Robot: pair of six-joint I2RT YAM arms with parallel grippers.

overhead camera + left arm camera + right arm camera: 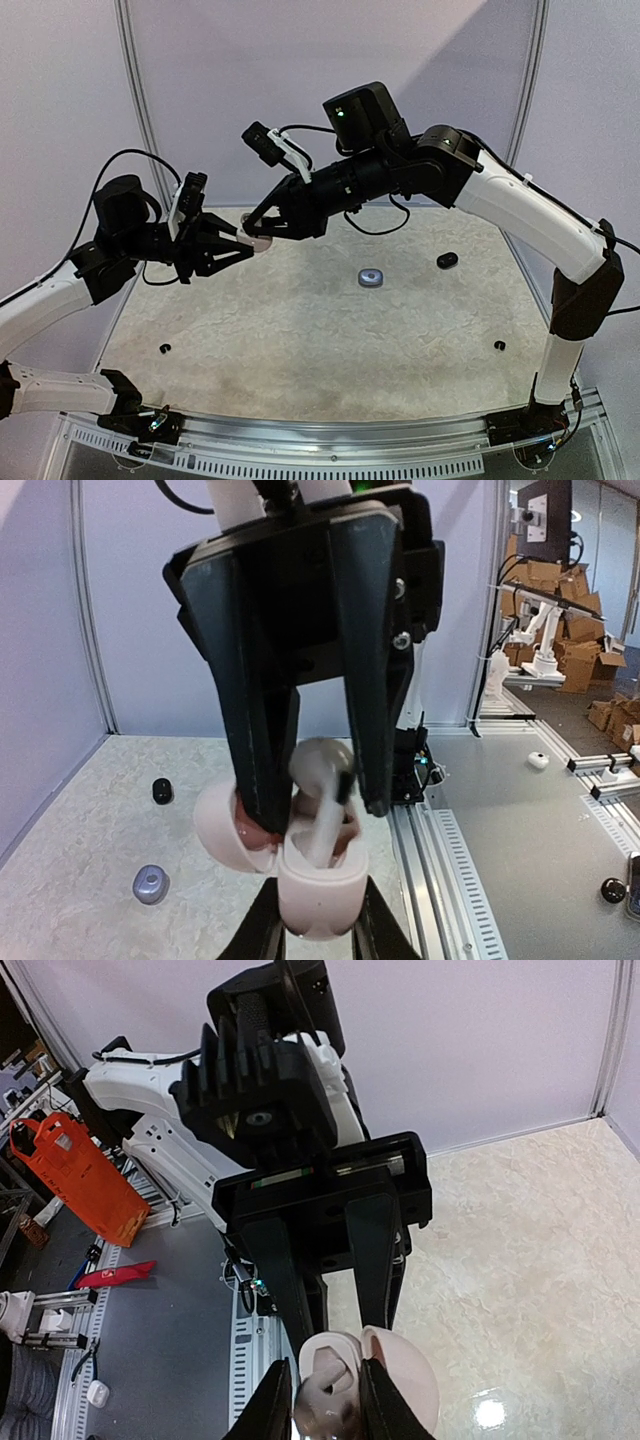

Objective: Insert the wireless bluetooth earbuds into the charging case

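Observation:
My left gripper (238,246) is shut on the body of a pale pink charging case (320,885), held in the air over the far left of the table. The case's lid (213,832) hangs open to the back. My right gripper (260,224) comes at it from the right and is shut on a white earbud (322,768). The bud's stem reaches down into the case's opening. In the right wrist view the earbud (335,1400) sits between my right fingers, right at the case's mouth (330,1352).
A silvery-grey piece (371,278) lies mid-table and a black one (447,260) to its right. Two small black buds (165,348) (499,345) lie nearer the front. A metal rail (330,440) runs along the table's near edge.

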